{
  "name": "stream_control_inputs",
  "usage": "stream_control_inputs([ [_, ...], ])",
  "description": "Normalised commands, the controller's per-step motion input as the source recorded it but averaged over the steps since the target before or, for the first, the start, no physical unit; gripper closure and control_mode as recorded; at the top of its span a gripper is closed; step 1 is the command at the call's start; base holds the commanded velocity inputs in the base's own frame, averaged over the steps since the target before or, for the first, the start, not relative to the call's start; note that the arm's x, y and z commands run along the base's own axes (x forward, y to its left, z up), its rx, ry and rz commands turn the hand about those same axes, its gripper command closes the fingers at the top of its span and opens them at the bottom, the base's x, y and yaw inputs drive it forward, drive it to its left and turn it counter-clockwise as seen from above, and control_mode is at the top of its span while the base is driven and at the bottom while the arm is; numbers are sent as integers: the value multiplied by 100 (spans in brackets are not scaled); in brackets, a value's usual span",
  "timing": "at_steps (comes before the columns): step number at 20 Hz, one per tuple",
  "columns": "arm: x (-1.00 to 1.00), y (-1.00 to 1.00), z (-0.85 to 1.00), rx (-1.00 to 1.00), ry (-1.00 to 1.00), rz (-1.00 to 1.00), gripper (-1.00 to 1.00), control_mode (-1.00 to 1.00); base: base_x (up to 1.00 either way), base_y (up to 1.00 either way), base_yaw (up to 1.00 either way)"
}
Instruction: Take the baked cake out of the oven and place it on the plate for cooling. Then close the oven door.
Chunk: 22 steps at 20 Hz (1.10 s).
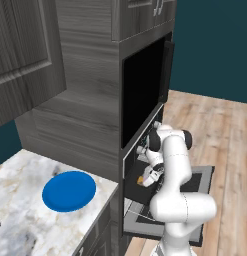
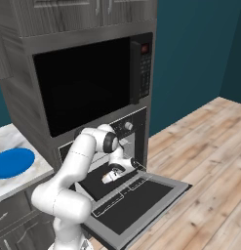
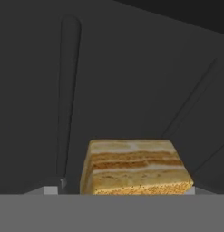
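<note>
One cake (image 3: 136,166), one plate (image 1: 69,191), one oven (image 2: 100,188), one microwave (image 2: 92,83).

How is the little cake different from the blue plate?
The cake is a small square block, striped orange-brown and cream; the plate is a flat round disc, plain bright blue and much wider. The cake sits inside the dark oven by the robot's hand; the plate lies out on the marbled counter, with nothing on it. Both lie flat.
</note>
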Motion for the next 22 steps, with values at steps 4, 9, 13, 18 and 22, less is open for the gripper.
stream_control_inputs([
  [4, 0, 0, -37, 0, 0, -3, -100, -100, 0, 0, 0],
  [9, -7, 0, -20, 0, 0, -6, 100, -100, 0, 0, 0],
  [13, -43, -8, 27, 1, 0, -13, 100, -100, 0, 0, 0],
  [18, -70, -8, 99, 8, 0, -15, 100, -100, 0, 0, 0],
  [22, -78, -8, 100, 10, 2, -15, 100, -100, 0, 0, 0],
])
